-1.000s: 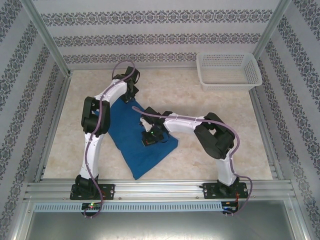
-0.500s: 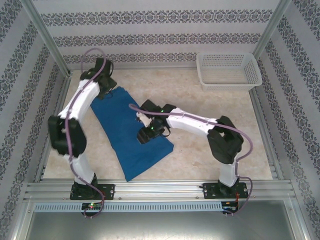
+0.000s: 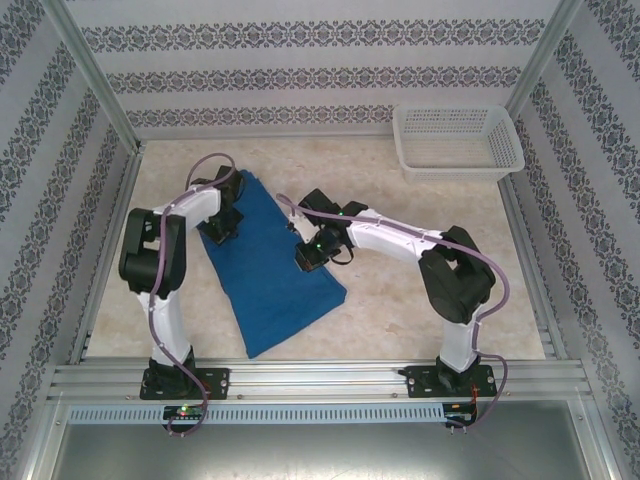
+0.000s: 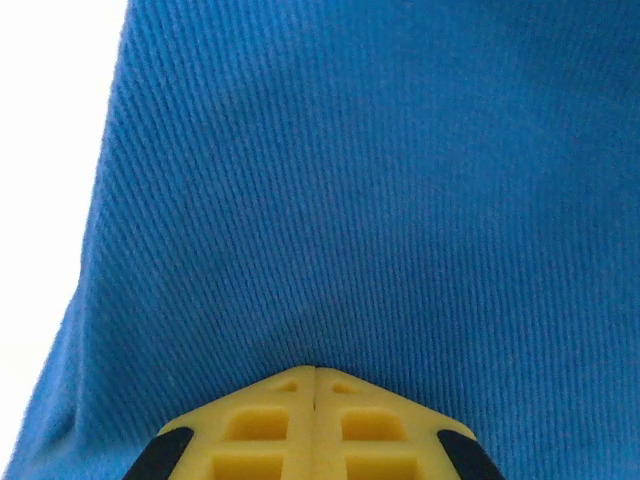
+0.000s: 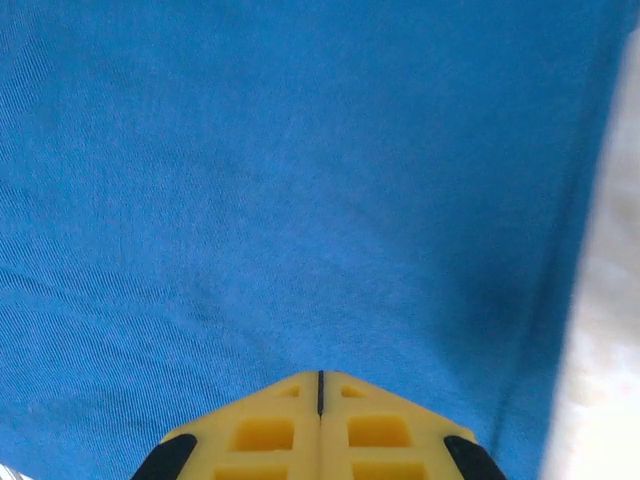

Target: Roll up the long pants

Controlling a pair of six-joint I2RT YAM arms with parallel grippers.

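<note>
Two arms share one pale, marble-patterned tabletop (image 3: 430,300) with patterned panels on three sides. On it lie the long pants (image 3: 270,285), plain royal-blue soft cloth. They are flat, a folded strip running diagonally from far left toward near centre, and no roll has been started. In the far right corner sits a white plastic mesh basket (image 3: 460,165), well apart from the cloth.

Low over the strip's far end, near its left edge, is the left gripper (image 3: 222,225). Over the right edge, about mid-length, is the right gripper (image 3: 308,258). In the wrist views each pair of yellow fingertips (image 4: 260,425) is pressed together, tips meeting, with no cloth seen between them. Both grippers are clenched on nothing, noses down close to the weave. Whether they touch the cloth I cannot tell.

Judgement: the step in hand is straightening and smoothing the flat pants; next comes the first turn of the roll.
- Bring both grippers to one short end, spaced across its width.
- Part the fingers and take the edge evenly.
- Turn the edge over tight and square to the strip's long axis.
- An uneven grip would likely cone the roll, and a loose first turn would slump in cloth this soft.
- Keep the strip flat ahead of the roll.
</note>
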